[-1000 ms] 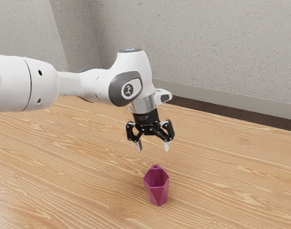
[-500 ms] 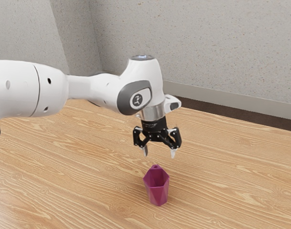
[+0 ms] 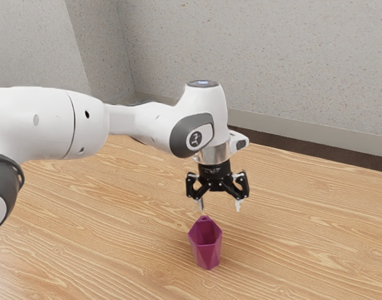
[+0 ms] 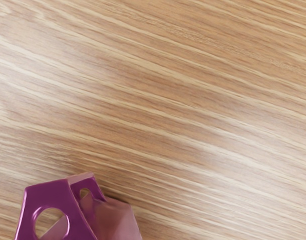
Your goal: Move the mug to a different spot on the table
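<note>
The mug [image 3: 206, 245] stands upright on the table [image 3: 316, 219], nearest the camera, a faceted magenta cup with its opening up and a small handle lug at its far rim. In the wrist view the mug [image 4: 67, 215] sits at the frame's edge, the handle's hole showing, with bare wood grain of the table [image 4: 193, 100] around it.

Just above and beyond the mug hangs the gripper [image 3: 219, 206], pointing down. Its jaws are spread wide and hold nothing. One fingertip is near the handle lug but apart from it, and the other hangs over bare wood toward the exterior view's right.

The white arm [image 3: 147, 122] comes in from the exterior view's left. Behind it a baseboard [image 3: 303, 131] runs along the grey wall [image 3: 291, 56].
</note>
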Robot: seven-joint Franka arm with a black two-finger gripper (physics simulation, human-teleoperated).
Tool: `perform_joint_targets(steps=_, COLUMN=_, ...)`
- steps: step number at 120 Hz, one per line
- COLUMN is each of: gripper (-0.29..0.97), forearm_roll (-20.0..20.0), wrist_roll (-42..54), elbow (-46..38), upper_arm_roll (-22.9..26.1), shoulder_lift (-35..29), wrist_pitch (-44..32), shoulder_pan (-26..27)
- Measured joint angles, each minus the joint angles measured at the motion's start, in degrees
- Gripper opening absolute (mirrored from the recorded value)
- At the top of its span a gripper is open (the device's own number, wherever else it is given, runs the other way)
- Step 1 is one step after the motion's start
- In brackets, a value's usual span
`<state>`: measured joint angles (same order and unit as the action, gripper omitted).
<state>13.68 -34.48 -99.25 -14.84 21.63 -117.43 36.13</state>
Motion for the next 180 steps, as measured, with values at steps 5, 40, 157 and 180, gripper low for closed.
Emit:
perform_joint_targets(steps=5, gripper=0.68, forearm_roll=-0.1, wrist_roll=-0.4, elbow=0.2, upper_arm_roll=0.0, shoulder_lift=0.7, wrist_pitch=0.0, shoulder_pan=0.0)
perform_joint_targets(steps=40, gripper=0.68, forearm_roll=-0.3, wrist_roll=-2.5, elbow=0.4, upper_arm_roll=0.0, shoulder_lift=3.3, wrist_pitch=0.0, shoulder_pan=-0.2)
perform_joint_targets(steps=157, gripper=0.68, forearm_roll=-3.8, wrist_roll=0.2, elbow=0.4, upper_arm_roll=-0.7, shoulder_lift=3.5, wrist_pitch=1.6, shoulder_pan=-1.2)
perform_joint_targets(steps=180, gripper=0.68, forearm_roll=-3.6, wrist_roll=0.9, elbow=-0.4, upper_arm_roll=-0.7, shoulder_lift=3.8, wrist_pitch=1.3, shoulder_pan=-1.3)
